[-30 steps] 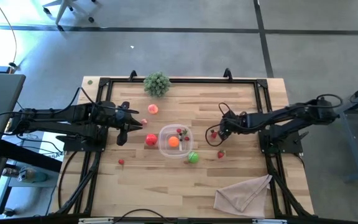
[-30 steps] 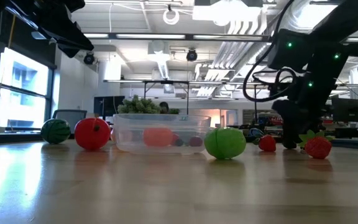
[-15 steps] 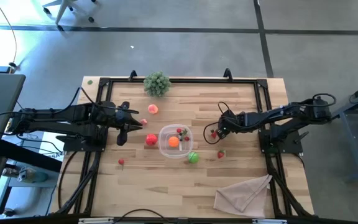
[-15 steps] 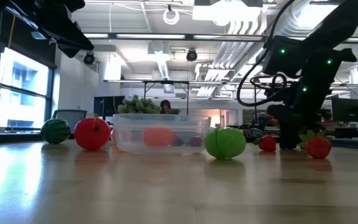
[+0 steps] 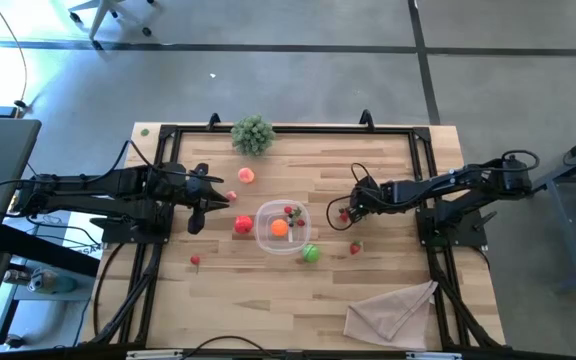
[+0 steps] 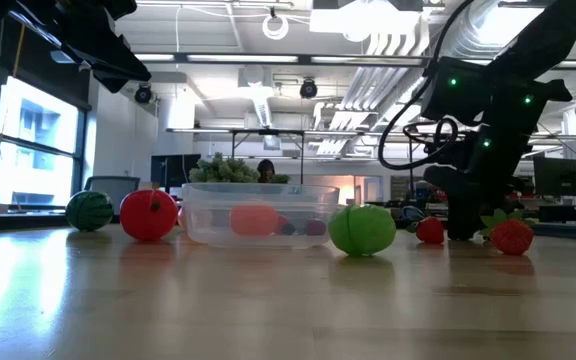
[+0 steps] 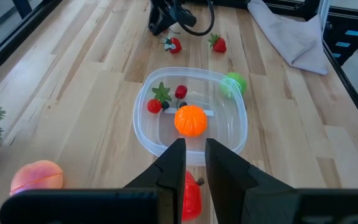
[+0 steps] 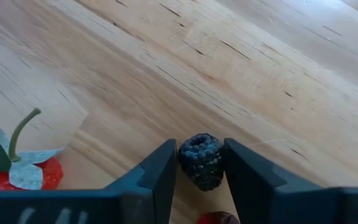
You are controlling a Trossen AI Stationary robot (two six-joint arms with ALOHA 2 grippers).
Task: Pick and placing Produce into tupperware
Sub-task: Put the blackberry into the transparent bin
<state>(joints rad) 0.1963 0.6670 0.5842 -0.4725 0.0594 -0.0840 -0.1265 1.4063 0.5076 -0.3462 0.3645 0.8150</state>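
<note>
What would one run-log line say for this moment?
right gripper: closing around dark berry on table | left gripper: slightly open, waiting above red fruit | tupperware: partly filled

Wooden table, tupperware, scattered produce, sprig, perhaps beige cloth

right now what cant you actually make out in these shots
- Dark berry: seen only in the right wrist view; too small in the high view.
- Right gripper fingers: whether they pinch it yet is unclear.
- Tupperware contents: blurred by its wall in the low view.
</note>
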